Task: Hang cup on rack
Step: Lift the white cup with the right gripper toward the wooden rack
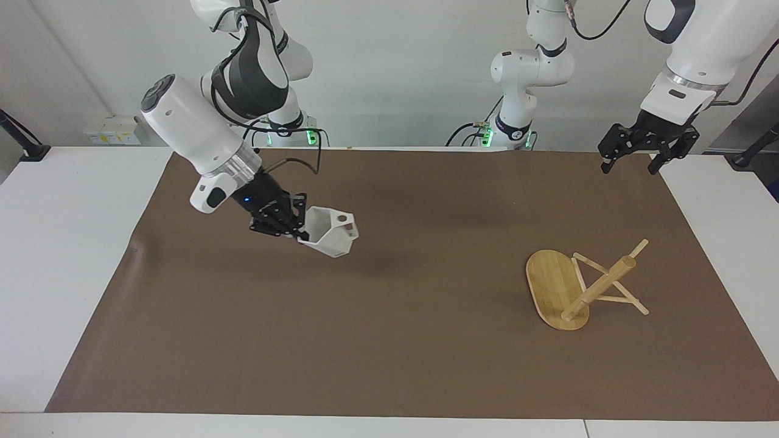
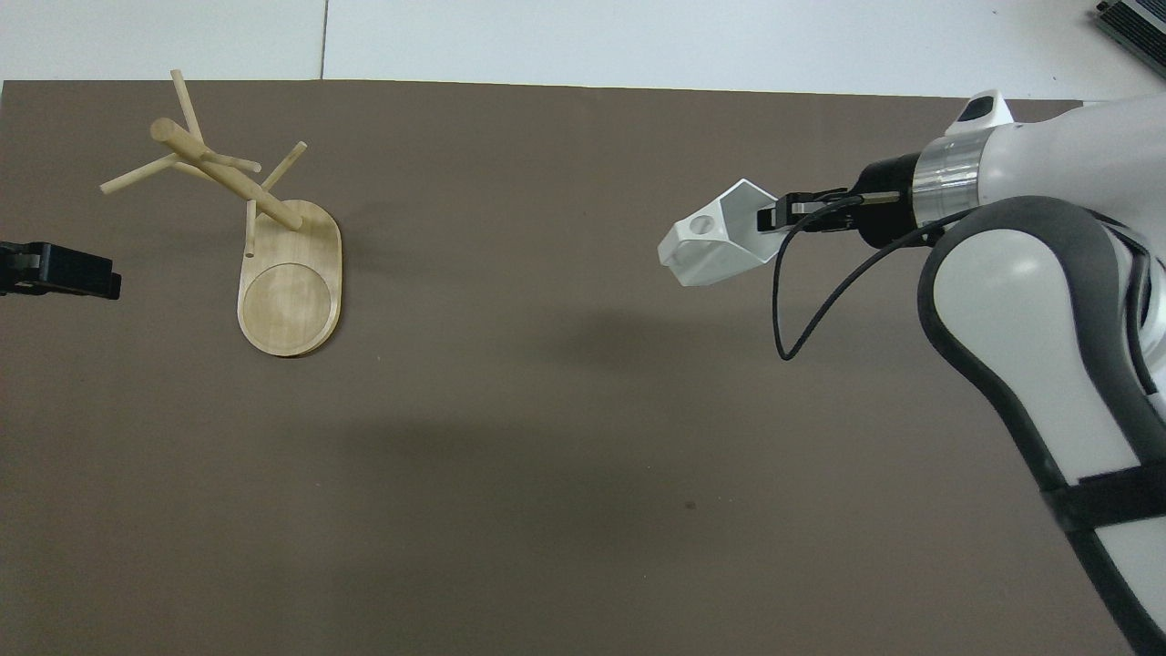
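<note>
- The cup [image 1: 328, 238] looks like smooth white plastic, a bit dull, with flat sides.
- The rack [image 1: 584, 286] is light wood with a smooth finish; you can see fine lines in its flat base.
- The brown mat [image 1: 389, 340] on the table looks like matt paper, with a small wrinkle at one edge.
- The table [image 1: 55, 243] is smooth and white.
- The arms have shiny white shells and black parts.
</note>
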`<act>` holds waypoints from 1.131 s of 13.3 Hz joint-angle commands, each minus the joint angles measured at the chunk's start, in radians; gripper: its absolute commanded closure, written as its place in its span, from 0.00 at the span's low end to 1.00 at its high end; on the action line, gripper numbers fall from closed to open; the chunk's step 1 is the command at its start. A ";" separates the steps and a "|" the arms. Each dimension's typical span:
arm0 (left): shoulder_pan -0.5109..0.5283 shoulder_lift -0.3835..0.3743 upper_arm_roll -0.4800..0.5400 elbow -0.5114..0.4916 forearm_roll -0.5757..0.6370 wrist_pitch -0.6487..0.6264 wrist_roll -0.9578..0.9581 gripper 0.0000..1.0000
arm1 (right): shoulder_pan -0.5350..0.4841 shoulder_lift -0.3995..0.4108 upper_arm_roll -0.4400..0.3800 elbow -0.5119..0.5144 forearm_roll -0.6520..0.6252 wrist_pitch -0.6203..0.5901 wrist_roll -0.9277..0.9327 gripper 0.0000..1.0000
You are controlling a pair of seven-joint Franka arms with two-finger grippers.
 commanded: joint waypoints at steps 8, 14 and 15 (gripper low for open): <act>-0.011 -0.038 -0.004 -0.026 0.007 -0.024 -0.006 0.00 | 0.182 -0.016 0.101 -0.009 0.352 0.255 0.213 1.00; -0.011 -0.044 -0.004 -0.029 0.007 -0.073 -0.009 0.00 | 0.208 -0.024 0.101 -0.021 0.386 0.243 0.204 1.00; -0.013 -0.045 -0.005 -0.035 0.007 -0.067 -0.008 0.00 | 0.208 -0.024 0.101 -0.021 0.386 0.241 0.204 1.00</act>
